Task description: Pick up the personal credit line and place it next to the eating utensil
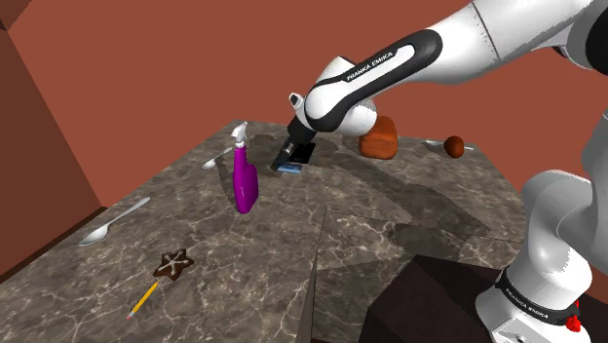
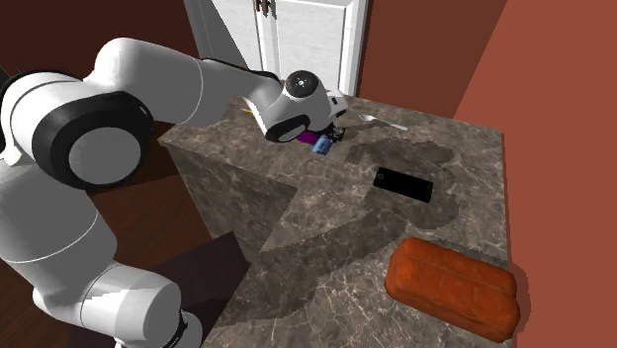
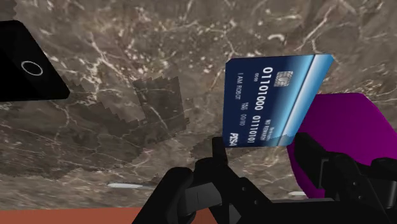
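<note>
Dark marbled table, red-brown walls around it — I see my tool clamped on the blue card, seemingly clear of the surface, beside the purple bottle.

White arm (Franka Emika lettering), dark joints

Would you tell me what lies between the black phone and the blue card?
Nothing lies between phone and card: only bare tabletop, per the wrist view.
</note>
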### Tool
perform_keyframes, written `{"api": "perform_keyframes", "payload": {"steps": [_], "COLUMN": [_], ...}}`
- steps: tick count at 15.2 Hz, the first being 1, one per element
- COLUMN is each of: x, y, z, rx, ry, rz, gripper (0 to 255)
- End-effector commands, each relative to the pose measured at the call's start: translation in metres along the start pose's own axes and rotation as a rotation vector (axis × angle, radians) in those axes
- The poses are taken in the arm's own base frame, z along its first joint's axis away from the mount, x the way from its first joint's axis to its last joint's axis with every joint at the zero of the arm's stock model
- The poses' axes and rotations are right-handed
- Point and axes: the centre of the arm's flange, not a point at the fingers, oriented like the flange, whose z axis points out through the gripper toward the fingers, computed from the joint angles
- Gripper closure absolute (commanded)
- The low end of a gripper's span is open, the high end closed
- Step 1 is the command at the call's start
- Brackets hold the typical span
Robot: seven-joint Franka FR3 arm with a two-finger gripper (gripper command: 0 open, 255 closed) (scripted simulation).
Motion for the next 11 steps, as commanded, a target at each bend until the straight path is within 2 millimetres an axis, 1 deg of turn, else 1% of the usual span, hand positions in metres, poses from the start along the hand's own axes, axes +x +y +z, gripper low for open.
{"api": "perform_keyframes", "payload": {"steps": [1,11], "x": [0.023,0.129], "y": [-0.008,-0.048], "z": [0.017,0.086], "rx": [0.001,0.001], "ry": [0.0,0.0], "rz": [0.001,0.001], "gripper": [255,255]}}
